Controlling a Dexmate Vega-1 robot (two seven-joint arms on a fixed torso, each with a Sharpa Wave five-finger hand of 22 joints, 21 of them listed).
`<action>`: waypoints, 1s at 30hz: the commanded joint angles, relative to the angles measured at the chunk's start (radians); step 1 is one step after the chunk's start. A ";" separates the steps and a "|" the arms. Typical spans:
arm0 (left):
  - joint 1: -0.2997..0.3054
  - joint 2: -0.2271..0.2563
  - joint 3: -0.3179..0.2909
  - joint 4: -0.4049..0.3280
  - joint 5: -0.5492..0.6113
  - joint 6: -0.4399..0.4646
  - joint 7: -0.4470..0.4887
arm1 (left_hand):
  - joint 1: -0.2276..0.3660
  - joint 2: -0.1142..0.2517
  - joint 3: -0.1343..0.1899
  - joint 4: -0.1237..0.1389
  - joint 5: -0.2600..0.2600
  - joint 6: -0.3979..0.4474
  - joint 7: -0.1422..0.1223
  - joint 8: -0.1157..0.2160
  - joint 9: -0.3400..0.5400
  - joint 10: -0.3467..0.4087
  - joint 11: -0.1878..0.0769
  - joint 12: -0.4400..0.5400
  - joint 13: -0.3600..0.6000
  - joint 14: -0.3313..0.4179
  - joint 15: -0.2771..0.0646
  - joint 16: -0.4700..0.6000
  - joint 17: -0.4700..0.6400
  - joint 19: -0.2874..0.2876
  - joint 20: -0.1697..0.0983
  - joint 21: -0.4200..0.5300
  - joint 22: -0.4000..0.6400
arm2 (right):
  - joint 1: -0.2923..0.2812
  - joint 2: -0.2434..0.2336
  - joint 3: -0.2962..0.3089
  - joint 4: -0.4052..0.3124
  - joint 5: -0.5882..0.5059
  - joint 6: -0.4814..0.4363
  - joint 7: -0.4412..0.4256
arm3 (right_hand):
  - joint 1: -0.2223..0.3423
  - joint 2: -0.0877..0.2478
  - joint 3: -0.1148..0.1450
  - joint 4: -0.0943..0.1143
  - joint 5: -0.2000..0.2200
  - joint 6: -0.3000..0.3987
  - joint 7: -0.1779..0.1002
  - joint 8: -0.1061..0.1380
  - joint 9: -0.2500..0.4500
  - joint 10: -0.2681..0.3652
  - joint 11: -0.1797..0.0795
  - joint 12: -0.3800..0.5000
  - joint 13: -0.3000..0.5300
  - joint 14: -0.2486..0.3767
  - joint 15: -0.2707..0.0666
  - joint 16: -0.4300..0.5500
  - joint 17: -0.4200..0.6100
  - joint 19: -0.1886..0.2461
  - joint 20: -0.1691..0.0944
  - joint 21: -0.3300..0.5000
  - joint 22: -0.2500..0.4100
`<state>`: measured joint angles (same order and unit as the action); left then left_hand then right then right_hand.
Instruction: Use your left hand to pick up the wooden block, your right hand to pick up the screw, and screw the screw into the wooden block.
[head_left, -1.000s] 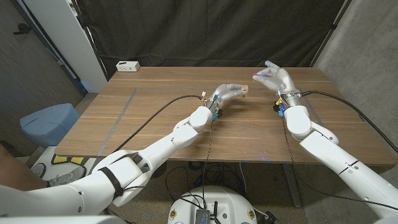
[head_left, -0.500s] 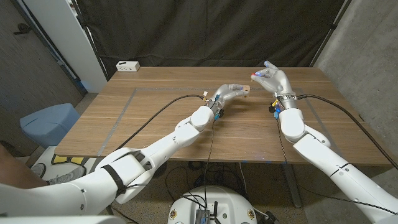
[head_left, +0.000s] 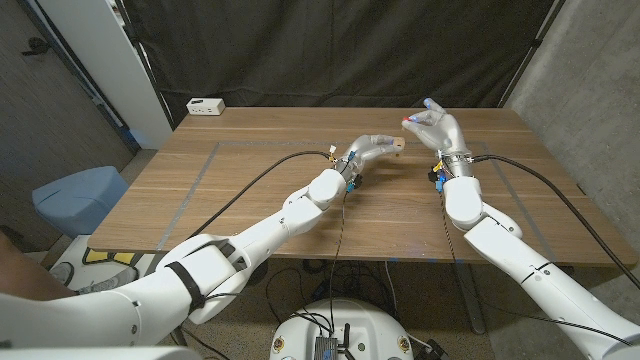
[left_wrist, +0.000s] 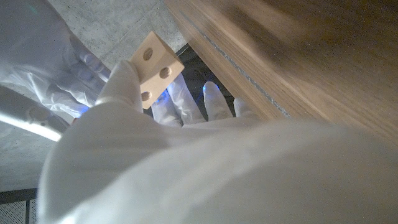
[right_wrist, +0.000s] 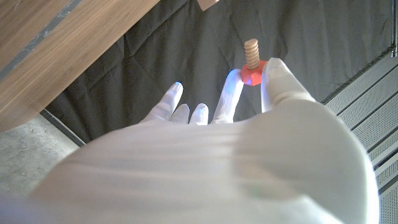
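My left hand (head_left: 368, 148) holds a pale wooden block (head_left: 397, 146) above the middle of the table; the left wrist view shows the wooden block (left_wrist: 153, 67) pinched at my fingertips, with several round holes in its faces. My right hand (head_left: 437, 127) is raised just right of the block and pinches a screw (head_left: 409, 122) with a red head. In the right wrist view the screw (right_wrist: 252, 62) has a tan threaded shaft that sticks out past my fingertips (right_wrist: 274, 74). A small gap separates screw and block.
A white power strip (head_left: 205, 106) lies at the table's far left corner. A black curtain hangs behind the wooden table (head_left: 250, 180). A blue bin (head_left: 78, 198) stands on the floor to the left. Black cables run along both arms.
My right hand has shifted slightly left toward the block with the screw. The left hand and block have stayed nearly still.
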<state>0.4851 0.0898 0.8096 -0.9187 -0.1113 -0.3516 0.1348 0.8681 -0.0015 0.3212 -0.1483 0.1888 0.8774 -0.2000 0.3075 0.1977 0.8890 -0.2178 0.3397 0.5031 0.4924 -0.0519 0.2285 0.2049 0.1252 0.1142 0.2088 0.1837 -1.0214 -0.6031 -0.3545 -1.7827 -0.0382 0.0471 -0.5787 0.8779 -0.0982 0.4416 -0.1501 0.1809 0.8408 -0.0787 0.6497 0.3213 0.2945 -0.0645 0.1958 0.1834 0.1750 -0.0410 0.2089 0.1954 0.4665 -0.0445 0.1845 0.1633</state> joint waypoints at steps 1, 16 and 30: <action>-0.006 -0.003 0.007 0.006 0.004 -0.007 -0.012 | 0.030 0.038 0.000 0.002 0.005 0.051 0.023 0.008 0.005 0.011 -0.002 -0.004 0.006 0.008 -0.094 0.005 0.000 0.006 0.001 0.002 0.003 | 0.009 0.019 -0.010 0.024 -0.006 0.013 -0.013 | 0.007 0.011 -0.002 -0.004 -0.002 -0.006 -0.001 -0.002 0.000 -0.002 -0.001 -0.004 0.004 0.009 -0.040 -0.001 0.003 -0.004 -0.053 -0.001 0.001; 0.005 0.007 0.008 -0.019 0.009 -0.001 -0.010 | 0.029 0.039 -0.001 0.002 0.006 0.053 0.021 0.008 0.005 0.012 -0.002 -0.006 0.007 0.007 -0.094 0.004 0.000 0.006 0.002 0.001 0.003 | -0.003 0.014 -0.008 0.016 -0.006 0.012 -0.013 | 0.017 0.017 -0.003 -0.007 -0.001 -0.010 -0.007 -0.006 -0.009 -0.010 -0.008 -0.006 0.004 0.013 -0.041 -0.001 0.003 -0.003 -0.053 0.000 0.001; 0.023 0.021 0.010 -0.064 0.021 0.017 0.002 | 0.029 0.040 -0.003 0.002 0.006 0.053 0.022 0.006 0.005 0.013 -0.002 -0.008 0.008 0.008 -0.093 0.005 0.000 0.005 0.002 0.001 0.003 | -0.023 0.010 0.000 0.012 -0.007 0.019 -0.024 | 0.019 0.020 -0.007 -0.006 -0.001 -0.014 -0.006 -0.009 -0.015 -0.010 -0.010 -0.005 0.004 0.015 -0.040 0.000 0.003 -0.003 -0.053 0.000 0.001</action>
<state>0.4954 0.1015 0.8179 -0.9542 -0.0983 -0.3496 0.1274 0.8681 -0.0015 0.3173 -0.1521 0.1888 0.8774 -0.2000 0.3074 0.1974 0.8910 -0.2198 0.3360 0.5073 0.4924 -0.0519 0.2285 0.2049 0.1251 0.1142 0.2088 0.1836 -1.0300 -0.5885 -0.3615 -1.7647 -0.0444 0.0618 -0.5966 0.8925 -0.0838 0.4375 -0.1543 0.1809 0.8298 -0.0896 0.6411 0.3058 0.2874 -0.0716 0.1921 0.1834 0.1804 -0.0356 0.2089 0.1955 0.4664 -0.0445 0.1845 0.1633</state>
